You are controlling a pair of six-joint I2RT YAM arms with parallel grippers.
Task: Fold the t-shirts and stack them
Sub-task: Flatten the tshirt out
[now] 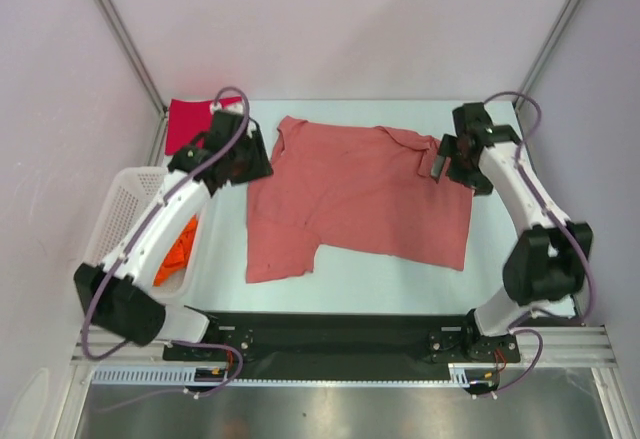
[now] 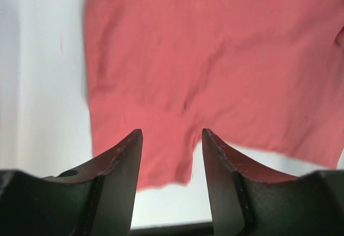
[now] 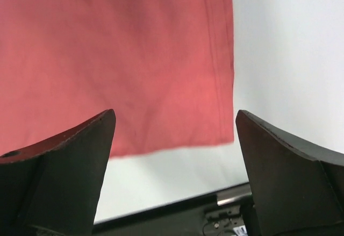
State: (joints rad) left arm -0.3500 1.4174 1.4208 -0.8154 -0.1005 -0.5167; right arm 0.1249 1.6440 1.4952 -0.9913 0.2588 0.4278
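While hovering above salmon-pink t-shirt, spread flat below and between them: left gripper half-parted, right gripper wide, both empty. Crimson t-shirt just beyond left gripper; orange t-shirt in basket left of it.

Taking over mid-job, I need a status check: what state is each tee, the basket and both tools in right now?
Pink tee: spread out on table, unfolded.
Red tee: flat at far left corner, partly hidden.
Basket: at left, holds orange tee.
Orange tee: crumpled, unfolded.
Left tool: open, empty, at pink tee's edge.
Right tool: wide open, empty, at pink tee's opposite edge.
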